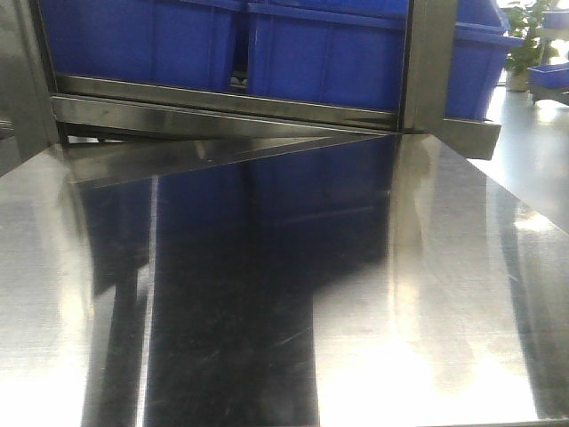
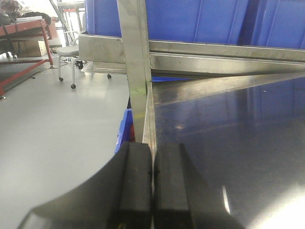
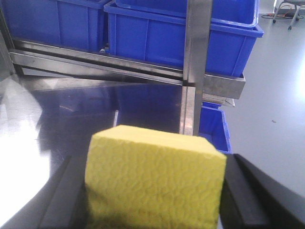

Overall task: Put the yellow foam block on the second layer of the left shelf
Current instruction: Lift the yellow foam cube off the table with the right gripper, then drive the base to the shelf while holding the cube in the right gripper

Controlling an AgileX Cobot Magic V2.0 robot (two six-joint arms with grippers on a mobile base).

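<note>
The yellow foam block (image 3: 155,179) fills the bottom of the right wrist view, pinched between the two black fingers of my right gripper (image 3: 155,191), which is shut on it. It hangs over the shiny steel shelf board (image 3: 71,105), close to the shelf's right upright post (image 3: 196,62). My left gripper (image 2: 153,164) is shut with its pads touching and nothing between them. It sits over the board's left edge (image 2: 151,119), by the left post (image 2: 136,71). Neither gripper nor the block shows in the front view, only the steel board (image 1: 267,294).
Blue crates (image 1: 329,53) (image 3: 152,38) (image 2: 190,19) stand on the steel rack level just behind and above the board. A smaller blue crate (image 3: 214,126) sits lower, past the right post. A wheeled chair (image 2: 66,52) and a red table (image 2: 24,33) stand on the grey floor at left.
</note>
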